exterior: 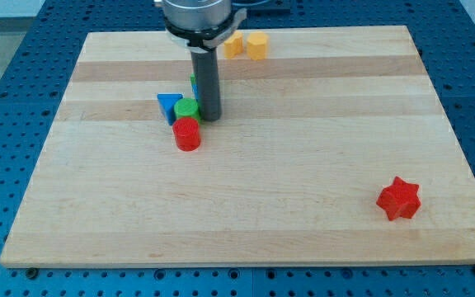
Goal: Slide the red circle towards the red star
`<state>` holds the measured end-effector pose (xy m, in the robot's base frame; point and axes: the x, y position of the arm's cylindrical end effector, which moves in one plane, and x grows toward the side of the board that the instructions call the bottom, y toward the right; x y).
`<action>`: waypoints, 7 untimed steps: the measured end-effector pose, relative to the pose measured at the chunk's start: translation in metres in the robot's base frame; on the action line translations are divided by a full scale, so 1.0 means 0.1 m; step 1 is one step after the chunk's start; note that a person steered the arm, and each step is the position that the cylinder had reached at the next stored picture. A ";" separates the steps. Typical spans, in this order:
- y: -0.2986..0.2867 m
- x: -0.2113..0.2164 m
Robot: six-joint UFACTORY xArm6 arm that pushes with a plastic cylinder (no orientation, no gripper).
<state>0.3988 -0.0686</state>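
1. Camera view, tool: locate my tip [211, 118] at the lower end of the dark rod. It has no jaws and holds nothing. It stands just to the view's right of the green block [187, 108] and just above and right of the red circle [187, 134]; whether it touches either cannot be told.
2. Camera view, task items: find the red circle at the bottom of a tight cluster, below the green block and the blue triangle [168, 106]. The red star [398, 199] lies well apart, toward the view's bottom right.
3. Camera view, other items: two yellow blocks [246, 45] sit near the board's [246, 214] top edge, off the likely path.
4. Judgement: the tip sits on the star side of the circle. To push toward the star, you would probably need it on the circle's upper-left, where the cluster crowds access.
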 end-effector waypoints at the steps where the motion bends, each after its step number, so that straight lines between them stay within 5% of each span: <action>1: -0.27 0.00; 3: -0.66 0.10; 7: -0.09 0.79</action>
<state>0.4779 -0.0776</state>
